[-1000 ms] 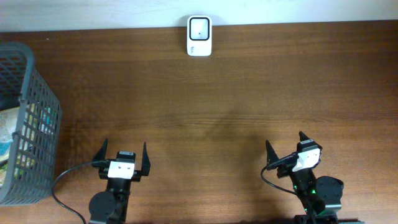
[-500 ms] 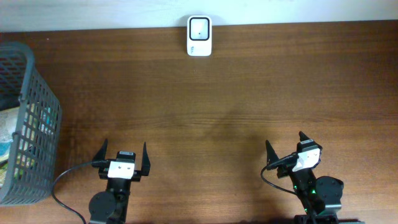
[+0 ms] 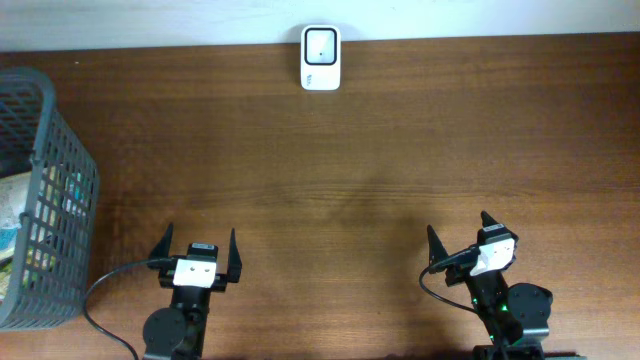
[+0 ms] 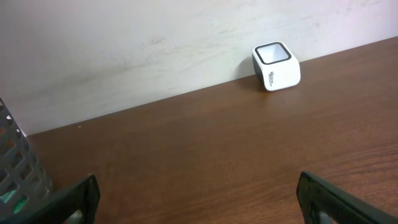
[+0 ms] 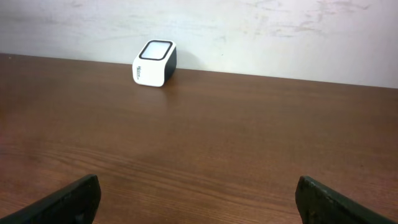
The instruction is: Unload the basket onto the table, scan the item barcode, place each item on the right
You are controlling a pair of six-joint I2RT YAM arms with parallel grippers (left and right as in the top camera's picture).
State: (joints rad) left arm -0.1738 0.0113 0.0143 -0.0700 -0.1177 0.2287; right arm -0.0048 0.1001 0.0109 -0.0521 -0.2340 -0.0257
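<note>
Both arms waited with nothing held. The left end effector (image 3: 200, 234) was released, its jaws wide apart, over the near edge of the table (image 3: 350, 170) towards the left corner. The right end effector (image 3: 458, 226) was released in the same way over the near edge towards the right corner.

The items (image 3: 12, 215) to be scanned lay inside the grey basket (image 3: 70, 180) at the left edge of the table, and none was out on the wood. Through the grid only some coloured packaging was visible. I could not tell what the pieces were, or where a barcode was printed. The barcode scanner (image 3: 320, 58) stood at the middle of the far edge with its window facing upward, well apart from the basket and from both arms.

In my judgement the task was at its first step, because no item was picked yet. The next move called for the left end effector, which was nearer to the basket, to go over the rim, come down between the walls and close on one item. After that, the item had to be carried to the scanner and turned until its barcode met the window. That search could ask for some rotation, since the place of the code was unknown.
</note>
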